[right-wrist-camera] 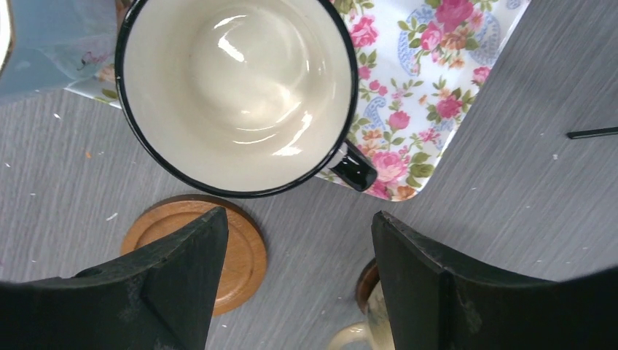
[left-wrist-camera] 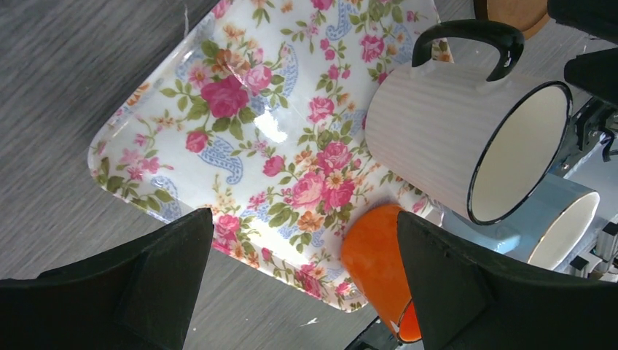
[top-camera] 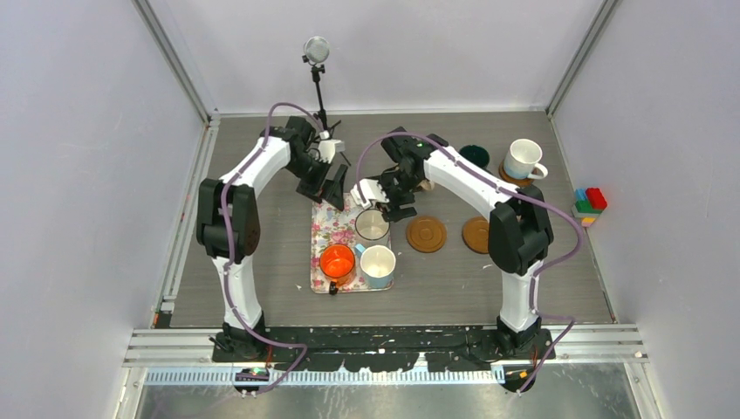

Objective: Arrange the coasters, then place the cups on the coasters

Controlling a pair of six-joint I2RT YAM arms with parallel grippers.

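Cups: we see a white mug (top-camera: 524, 159) on its coaster (top-camera: 506, 174) near the table's far right corner. The cream mug (top-camera: 372, 225), orange mug (top-camera: 337, 261) and light blue mug (top-camera: 379, 265) stand on the floral tray (top-camera: 325, 229) mid-table.
Empty coasters (top-camera: 426, 234): two lie just right of the tray.
Remaining: we judge most cups unplaced.
Right gripper (right-wrist-camera: 299, 219): spread, empty, above the cream mug.
Left gripper (left-wrist-camera: 304, 215): wide apart, empty, at the tray's far edge.

Three cups (top-camera: 371, 225) on tray (top-camera: 329, 222), two coasters (top-camera: 426, 234) beside it (right side), fourth cup (top-camera: 524, 159) behind them.
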